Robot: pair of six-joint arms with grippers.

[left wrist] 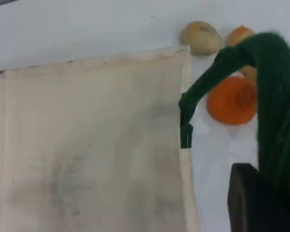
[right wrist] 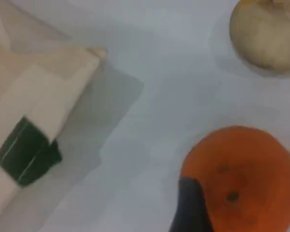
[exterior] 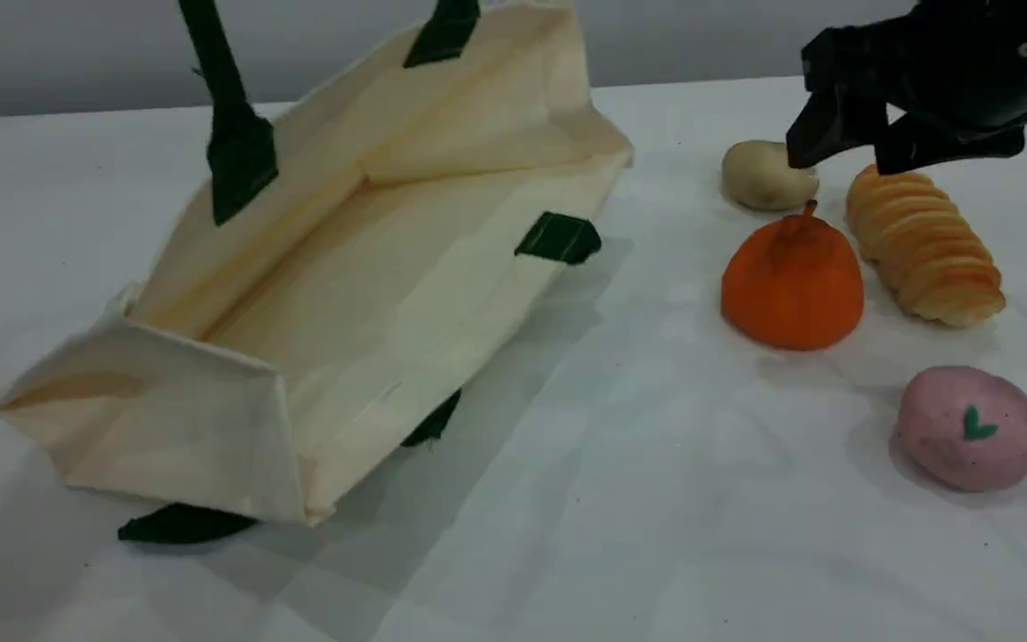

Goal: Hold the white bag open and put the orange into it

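Observation:
The white bag [exterior: 371, 267] lies on the table's left half with its mouth gaping toward the camera. One dark green rope handle [exterior: 219, 80] is pulled taut upward and runs out of the scene view's top. In the left wrist view that handle [left wrist: 270, 96] runs down into my left gripper [left wrist: 268, 193], which is shut on it above the bag [left wrist: 92, 145]. The orange [exterior: 792, 283] sits right of the bag. Just above and behind it, my right gripper [exterior: 861, 147] hangs open, and one fingertip [right wrist: 191, 208] shows beside the orange [right wrist: 246, 179].
A beige round food [exterior: 765, 175] lies behind the orange, right under the right gripper. A ridged golden bread loaf [exterior: 924, 245] lies to the orange's right. A pink speckled ball [exterior: 968, 428] sits nearer the front right. White cloth covers the table.

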